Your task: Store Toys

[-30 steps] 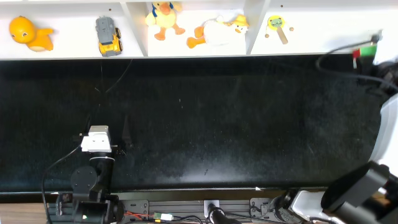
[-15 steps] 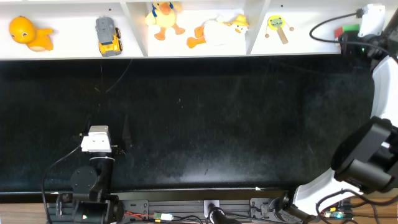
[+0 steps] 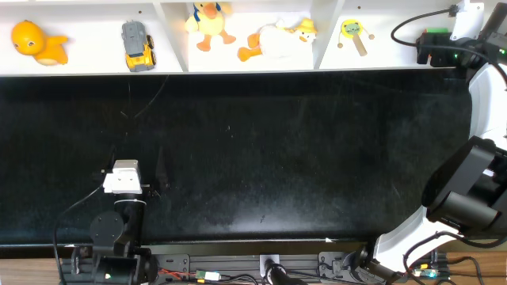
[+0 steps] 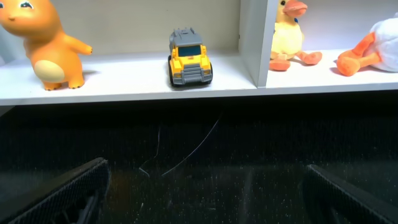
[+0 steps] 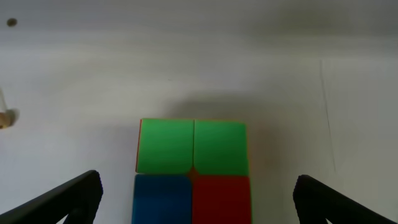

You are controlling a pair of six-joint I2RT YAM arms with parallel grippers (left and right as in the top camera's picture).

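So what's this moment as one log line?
right gripper: open, facing cube on shelf | left gripper: open, above black mat

A wide black matte table surface [image 3: 277,158] is crossed at the far left by thin pale curved lines [image 4: 157,146] and bordered at the near left by a brown wooden strip [image 3: 28,269].

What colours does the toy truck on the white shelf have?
Yellow toy truck with grey parts; left wrist view shows it best.

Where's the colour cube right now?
In the right wrist view the cube sits on the white shelf between the open fingers of the right gripper, in the far-right compartment, right of the rattle.
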